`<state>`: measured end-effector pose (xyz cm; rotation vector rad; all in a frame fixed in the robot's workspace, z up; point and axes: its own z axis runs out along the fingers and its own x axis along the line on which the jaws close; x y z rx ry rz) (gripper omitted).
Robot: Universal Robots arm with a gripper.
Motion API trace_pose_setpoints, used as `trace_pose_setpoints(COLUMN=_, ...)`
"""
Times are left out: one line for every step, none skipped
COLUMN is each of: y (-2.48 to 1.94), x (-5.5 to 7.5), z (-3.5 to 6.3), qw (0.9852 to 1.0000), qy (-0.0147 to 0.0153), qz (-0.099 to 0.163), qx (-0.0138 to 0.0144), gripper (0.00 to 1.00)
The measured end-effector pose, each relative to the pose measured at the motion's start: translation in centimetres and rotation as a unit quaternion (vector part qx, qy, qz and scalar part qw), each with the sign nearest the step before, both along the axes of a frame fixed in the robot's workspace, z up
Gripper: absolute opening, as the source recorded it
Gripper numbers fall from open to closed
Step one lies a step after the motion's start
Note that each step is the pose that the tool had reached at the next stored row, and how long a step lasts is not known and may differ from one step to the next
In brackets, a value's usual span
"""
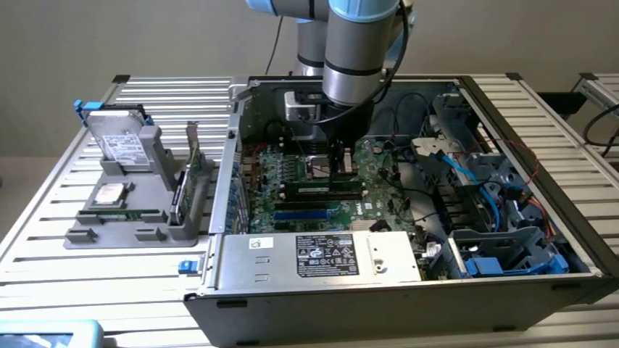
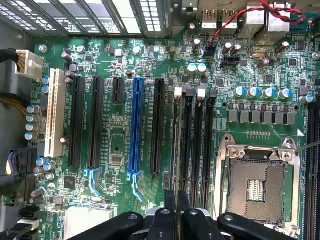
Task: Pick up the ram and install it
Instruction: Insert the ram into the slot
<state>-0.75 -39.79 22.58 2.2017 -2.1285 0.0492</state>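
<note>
Inside the open case [image 1: 338, 315], my hand [image 2: 176, 200] pinches the ram [image 2: 175, 145] edge-on over the motherboard slots [image 2: 198, 145]. At the exterior view's left, the tray [image 1: 106, 235] holds a hard drive [image 1: 121, 141] and a card [image 1: 193, 170].

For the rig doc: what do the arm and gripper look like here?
The arm is built of silver-grey cylindrical links with light-blue joint caps. A thin black cable runs down beside it, and a pale grey box sits at the wrist. The gripper is black, with rounded linkage bars joined by silver pivot screws.
</note>
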Motion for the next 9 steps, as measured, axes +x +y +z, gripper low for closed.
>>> trace_pose_setpoints(y=-0.01, x=0.0, z=-0.01, qw=1.0, qy=0.0, qz=0.0, qx=0.0001, gripper=0.13)
trace_pose_setpoints(y=-0.04, x=0.0, z=-0.01, qw=1.0, qy=0.0, qz=0.0, qx=0.0, gripper=0.13)
trace_pose_setpoints(y=-0.07, x=0.0, z=-0.01, qw=1.0, qy=0.0, qz=0.0, qx=0.0, gripper=0.13)
trace_pose_setpoints(y=-0.09, x=0.0, z=0.0, qw=1.0, qy=0.0, qz=0.0, qx=-0.0001, gripper=0.13)
trace_pose_setpoints(y=-0.09, x=0.0, z=0.0, qw=1.0, qy=-0.0001, qz=0.0, qx=-0.0001, gripper=0.13)
trace_pose_setpoints(y=-0.09, x=0.0, z=-0.01, qw=1.0, qy=-0.0002, qz=0.0, qx=-0.0003, gripper=0.13)
trace_pose_setpoints(y=-0.1, x=0.0, z=-0.02, qw=1.0, qy=-0.0003, qz=0.0, qx=-0.0002, gripper=0.13)
trace_pose_setpoints(y=-0.1, x=0.0, z=-0.03, qw=1.0, qy=-0.0005, qz=0.0, qx=-0.0003, gripper=0.13)
trace_pose_setpoints(y=-0.1, x=0.0, z=-0.03, qw=1.0, qy=-0.0007, qz=0.0, qx=-0.0003, gripper=0.13)
